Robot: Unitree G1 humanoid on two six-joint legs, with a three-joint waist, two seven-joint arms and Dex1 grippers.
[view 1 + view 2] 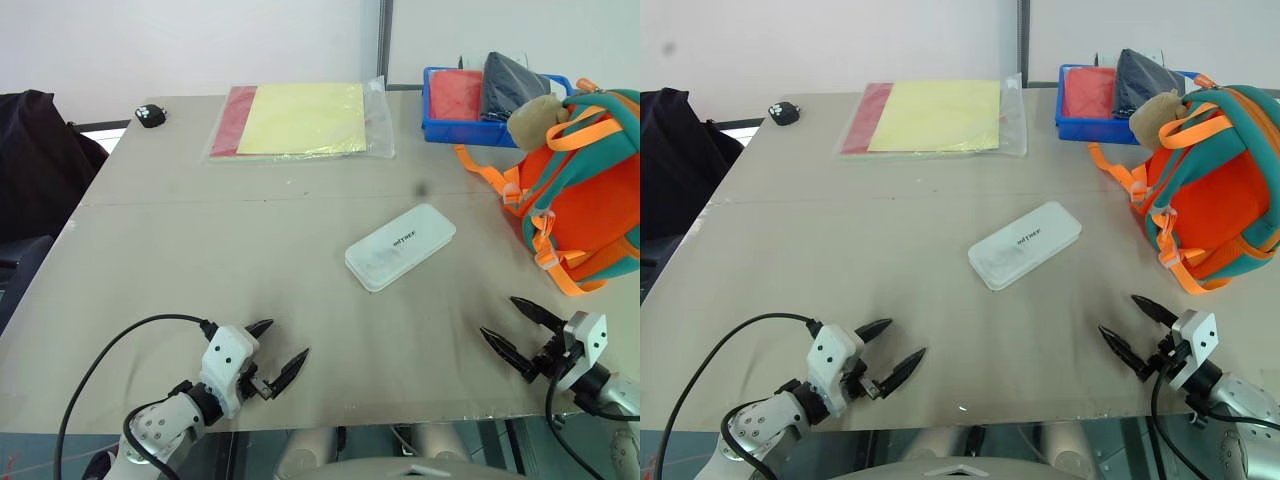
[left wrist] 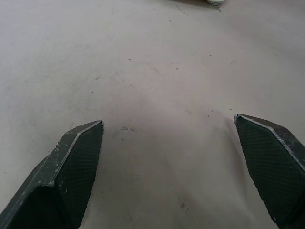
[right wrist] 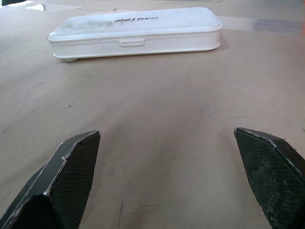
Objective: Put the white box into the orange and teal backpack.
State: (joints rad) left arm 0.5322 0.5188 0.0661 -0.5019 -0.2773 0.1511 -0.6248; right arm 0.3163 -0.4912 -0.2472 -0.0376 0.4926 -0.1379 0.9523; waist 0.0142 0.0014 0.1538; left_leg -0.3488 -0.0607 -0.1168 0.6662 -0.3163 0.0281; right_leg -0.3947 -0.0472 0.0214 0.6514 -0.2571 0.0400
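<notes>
You have one white box [image 1: 400,246] on the table [image 1: 180,260], one orange and teal backpack [image 1: 585,195], one blue bin [image 1: 445,128], one clear plastic sleeve [image 1: 300,121] and one small black object [image 1: 150,116] near the far left corner; I can't quite make out what that last one is.

The white box is flat and long with rounded corners, a shallow seam running round its side and a small clasp tab at the middle of the long edge. Dark lettering sits on its lid. It lies flat near the middle of the table, turned at an angle, well apart from both grippers and clear of the backpack to its right.

The backpack lies at the right edge of the table, orange in the body with teal trim and orange webbing straps trailing toward the box. A beige plush piece [image 1: 540,113] sits at its top, just beside the blue bin.

Your left gripper [image 1: 278,352] hovers low over the near left of the table, its two black fingers spread wide and holding nothing. Your right gripper [image 1: 518,331] is at the near right, also spread wide and empty, pointing toward the box.
</notes>
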